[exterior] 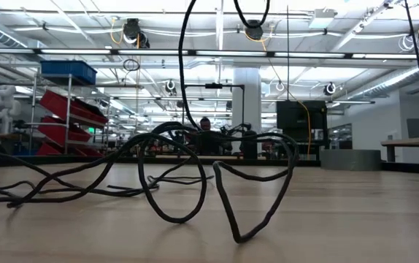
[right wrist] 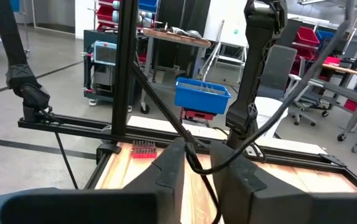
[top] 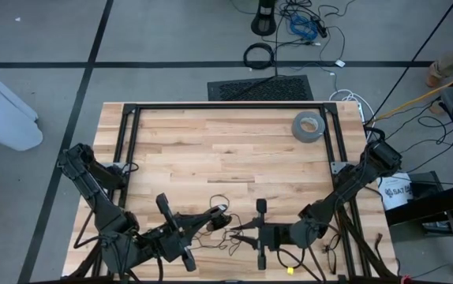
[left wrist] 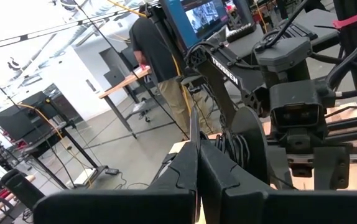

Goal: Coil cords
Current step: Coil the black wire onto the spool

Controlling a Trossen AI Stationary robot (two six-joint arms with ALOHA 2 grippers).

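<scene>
The cord (exterior: 182, 216), a thin black wire, lies in loose loops on the wooden table near its near edge (top: 220, 203). From there one strand rises out of the low view (exterior: 185, 73). My left gripper (top: 223, 222) is level above the near edge and shut on the rim of the cord's black spool. My right gripper (top: 237, 229) faces it from the right, level and open. In the right wrist view the cord (right wrist: 194, 163) crosses the gap between that gripper's two fingers (right wrist: 200, 157). My left gripper pinches the rim of the spool between its two shut fingers. The cord leaves the spool at the fingertips (left wrist: 194, 134) and hangs down in loose loops. The fingers point level toward the table's right. My right gripper has the cord in its gap; whether a finger touches it I cannot tell.
A grey tape roll (top: 308, 126) lies at the table's far right. A black frame (top: 226, 106) runs along the far and side edges. A person (left wrist: 157, 50) stands in the room beyond the table. The middle of the tabletop (top: 226, 150) is bare wood.
</scene>
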